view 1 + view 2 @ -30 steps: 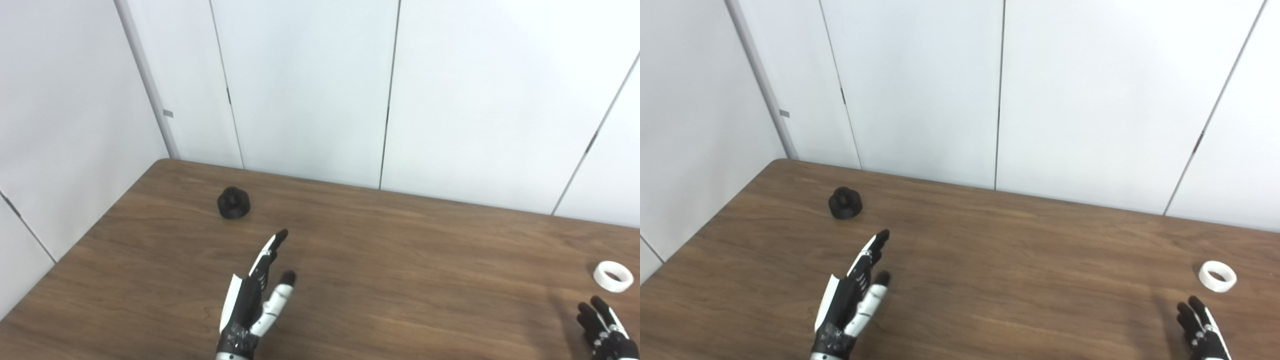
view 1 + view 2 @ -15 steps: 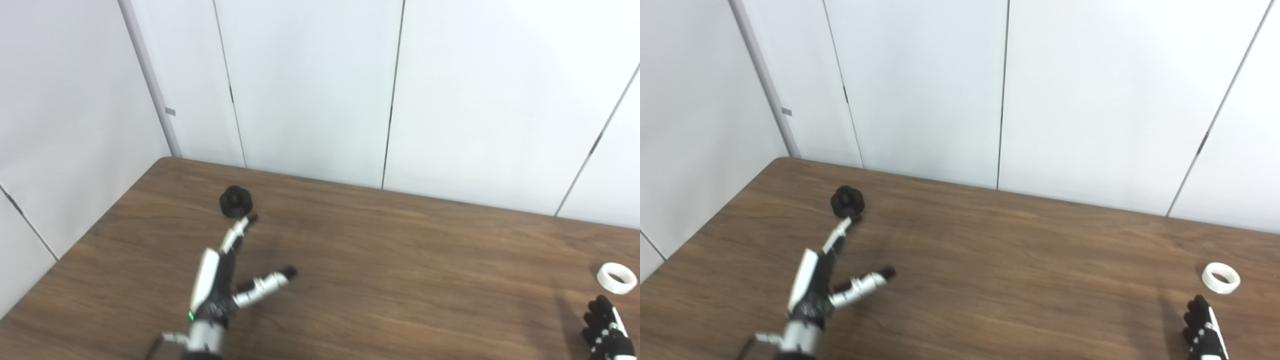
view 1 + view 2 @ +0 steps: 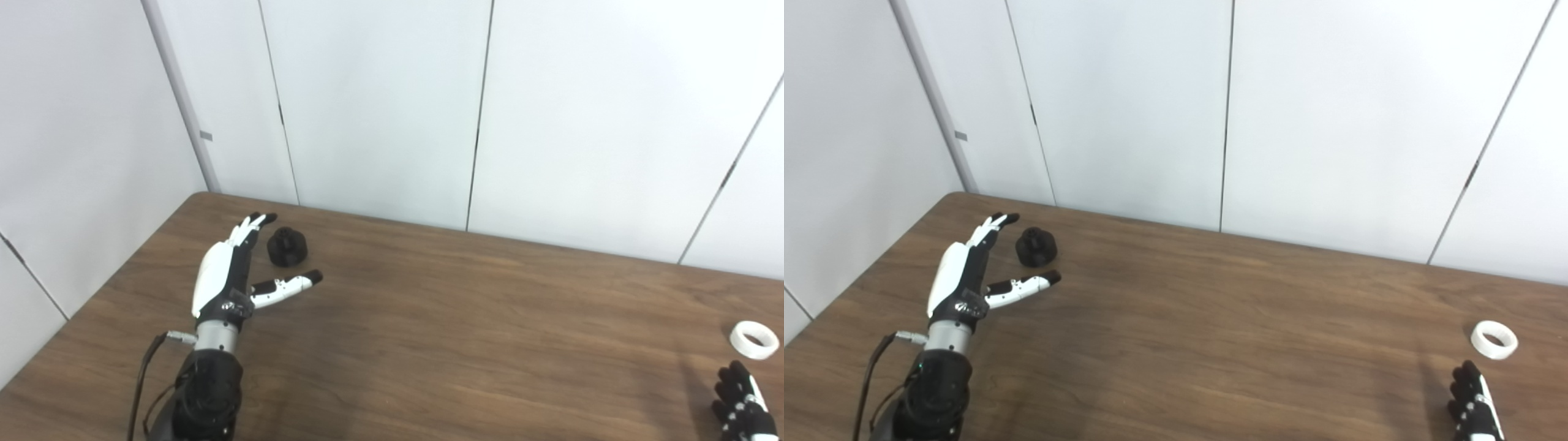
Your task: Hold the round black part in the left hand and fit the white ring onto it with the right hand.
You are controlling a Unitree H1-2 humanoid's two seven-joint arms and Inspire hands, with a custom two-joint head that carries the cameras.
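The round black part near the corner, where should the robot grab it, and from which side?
Probably around its wide lower body, from the left. The round black part sits upright on the table with a narrower knob on top, and the open left hand already brackets it, fingers beyond, thumb nearer.

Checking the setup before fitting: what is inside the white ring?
Only bare table shows through the white ring; it lies flat, apart from the right hand. Nothing covers it.
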